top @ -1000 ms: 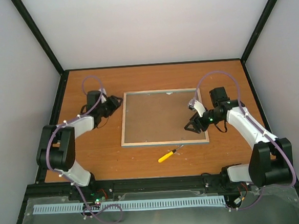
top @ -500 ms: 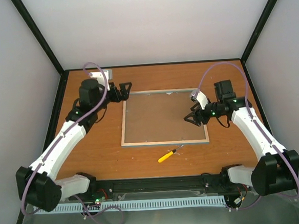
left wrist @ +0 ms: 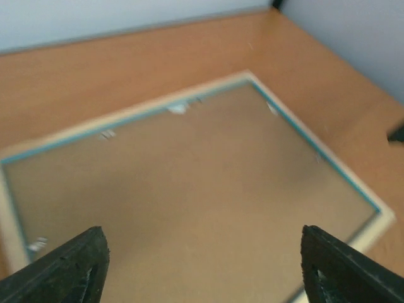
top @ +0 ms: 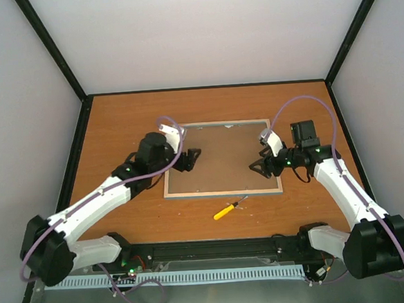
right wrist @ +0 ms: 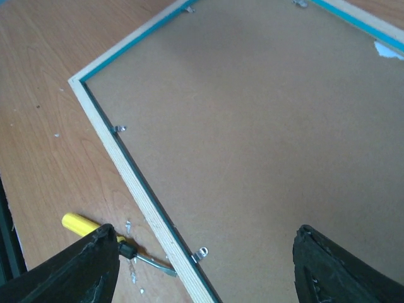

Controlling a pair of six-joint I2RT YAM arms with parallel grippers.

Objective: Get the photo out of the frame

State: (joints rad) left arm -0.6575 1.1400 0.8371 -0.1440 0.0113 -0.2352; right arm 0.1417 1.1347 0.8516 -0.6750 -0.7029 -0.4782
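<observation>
The frame [top: 223, 191] lies face down in the middle of the table, its brown backing board [top: 220, 157] facing up. The photo is hidden beneath that board. My left gripper [top: 192, 157] hovers open over the frame's left part. In the left wrist view its black fingers [left wrist: 76, 265] stand wide apart over the backing [left wrist: 189, 183]. My right gripper [top: 256, 167] is open above the frame's right front part. The right wrist view shows the pale wooden rim [right wrist: 136, 189] with a teal inner edge and small metal clips [right wrist: 200, 254], with nothing between the fingers [right wrist: 344, 265].
A yellow-handled screwdriver [top: 225, 210] lies on the table just in front of the frame. Its blade [right wrist: 154, 265] touches the frame's front rim. White flecks lie around it. Black rails and walls border the wooden table [top: 117, 123].
My left arm has swung from the table's far left in over the frame's left part, its jaws now wider. The right gripper has shifted only slightly over the frame's right side.
</observation>
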